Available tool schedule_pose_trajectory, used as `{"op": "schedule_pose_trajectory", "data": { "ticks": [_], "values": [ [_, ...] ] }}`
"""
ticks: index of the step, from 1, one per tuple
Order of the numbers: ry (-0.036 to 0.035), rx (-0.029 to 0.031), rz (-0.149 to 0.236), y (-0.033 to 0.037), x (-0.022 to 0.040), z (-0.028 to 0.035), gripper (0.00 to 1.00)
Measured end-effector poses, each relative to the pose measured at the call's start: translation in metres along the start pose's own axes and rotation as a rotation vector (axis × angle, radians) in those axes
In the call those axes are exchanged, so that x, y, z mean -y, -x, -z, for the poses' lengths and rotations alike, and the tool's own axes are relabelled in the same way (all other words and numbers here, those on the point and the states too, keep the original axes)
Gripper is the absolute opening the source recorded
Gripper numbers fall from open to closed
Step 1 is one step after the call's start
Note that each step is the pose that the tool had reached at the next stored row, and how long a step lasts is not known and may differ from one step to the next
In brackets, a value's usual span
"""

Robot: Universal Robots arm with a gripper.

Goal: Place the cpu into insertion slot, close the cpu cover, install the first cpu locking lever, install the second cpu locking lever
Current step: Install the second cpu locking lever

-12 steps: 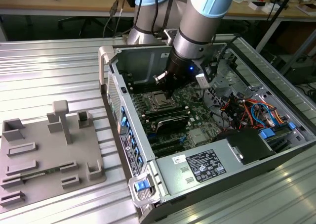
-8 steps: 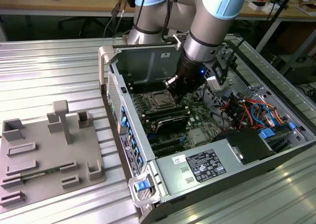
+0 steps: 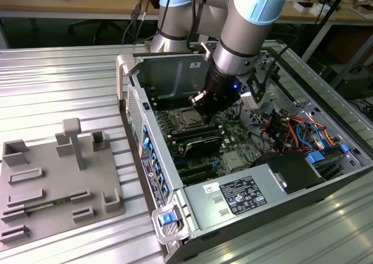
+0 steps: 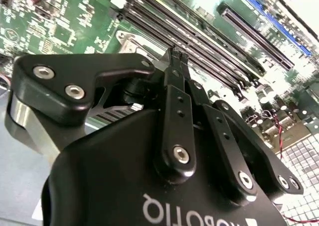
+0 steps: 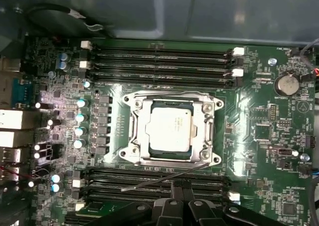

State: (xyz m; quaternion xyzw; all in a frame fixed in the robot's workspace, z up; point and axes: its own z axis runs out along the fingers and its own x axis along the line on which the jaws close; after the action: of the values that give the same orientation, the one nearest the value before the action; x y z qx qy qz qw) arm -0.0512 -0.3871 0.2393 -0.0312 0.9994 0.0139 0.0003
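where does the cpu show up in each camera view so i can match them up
Exterior view: the cpu sits in its socket inside the open computer case, just beside the tool toward the exterior view's left.
First wrist view: the cpu is at picture centre, framed by the cpu cover.
Second wrist view: I cannot pick it out.
Shared landmark: the long black memory slots flanking the socket.

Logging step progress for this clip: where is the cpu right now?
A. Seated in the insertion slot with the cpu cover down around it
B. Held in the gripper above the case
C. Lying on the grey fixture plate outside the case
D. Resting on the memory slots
A: in the first wrist view the cpu lies in the insertion slot, the cpu cover framing it.
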Motion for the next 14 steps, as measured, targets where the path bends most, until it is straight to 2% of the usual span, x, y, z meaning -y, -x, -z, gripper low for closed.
{"op": "schedule_pose_trajectory", "data": {
  "ticks": [4,8,10,12,14],
  "values": [
    [-0.0001,0.0000,0.000,-0.0133,0.0002,-0.0017,0.11],
    [-0.0002,0.0000,0.000,-0.0221,-0.0001,-0.0042,0.11],
    [-0.0001,0.0000,0.000,-0.0266,-0.0003,-0.0069,0.11],
    [-0.0003,-0.0001,0.000,-0.0330,-0.0005,-0.0123,0.11],
    [-0.0006,-0.0002,0.000,-0.0361,-0.0006,-0.0156,0.11]
  ]
}}
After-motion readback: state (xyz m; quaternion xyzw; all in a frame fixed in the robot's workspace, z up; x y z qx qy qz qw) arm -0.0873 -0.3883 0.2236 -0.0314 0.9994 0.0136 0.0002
